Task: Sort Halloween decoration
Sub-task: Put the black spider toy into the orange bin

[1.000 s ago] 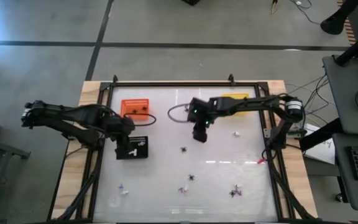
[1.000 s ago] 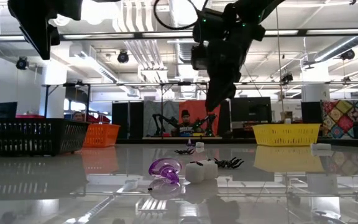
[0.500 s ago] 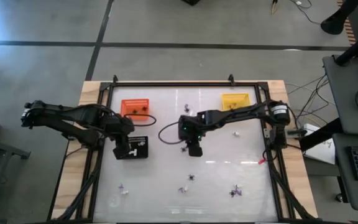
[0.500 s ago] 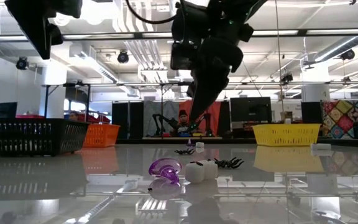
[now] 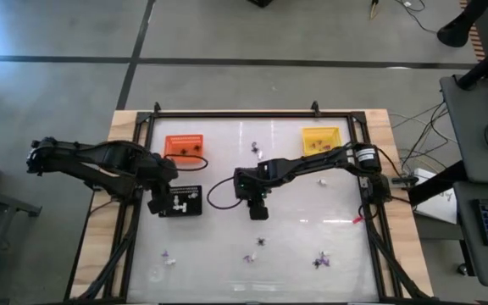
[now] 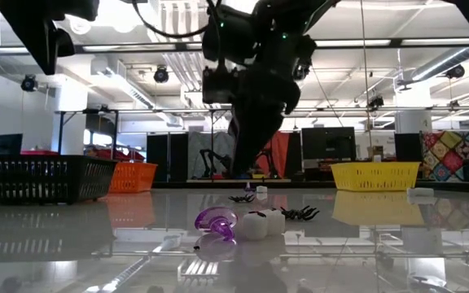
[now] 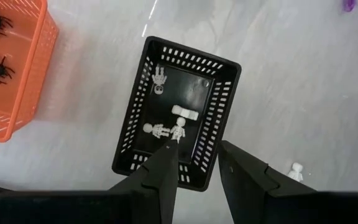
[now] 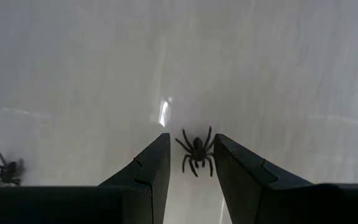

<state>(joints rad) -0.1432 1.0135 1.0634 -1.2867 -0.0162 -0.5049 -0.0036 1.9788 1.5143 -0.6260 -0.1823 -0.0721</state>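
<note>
The Halloween decoration lies scattered on the white table: a black spider, a second spider, and small purple, white and black pieces toward the near edge. My right gripper hovers open over the table's middle, pointing down, with the black spider showing between its fingers below. My left gripper hangs open above the black tray, which holds white skeleton figures. The orange tray holds two black spiders.
A yellow tray stands at the far right and the orange tray at the far left. A white piece lies just outside the black tray. In the low view a purple piece and a white piece lie close to the camera.
My right gripper has moved a little toward the table's left and near edge, sinking lower and rolling a little, and now stands over the black spider. Its fingers have stayed open. The trinkets have not moved.
</note>
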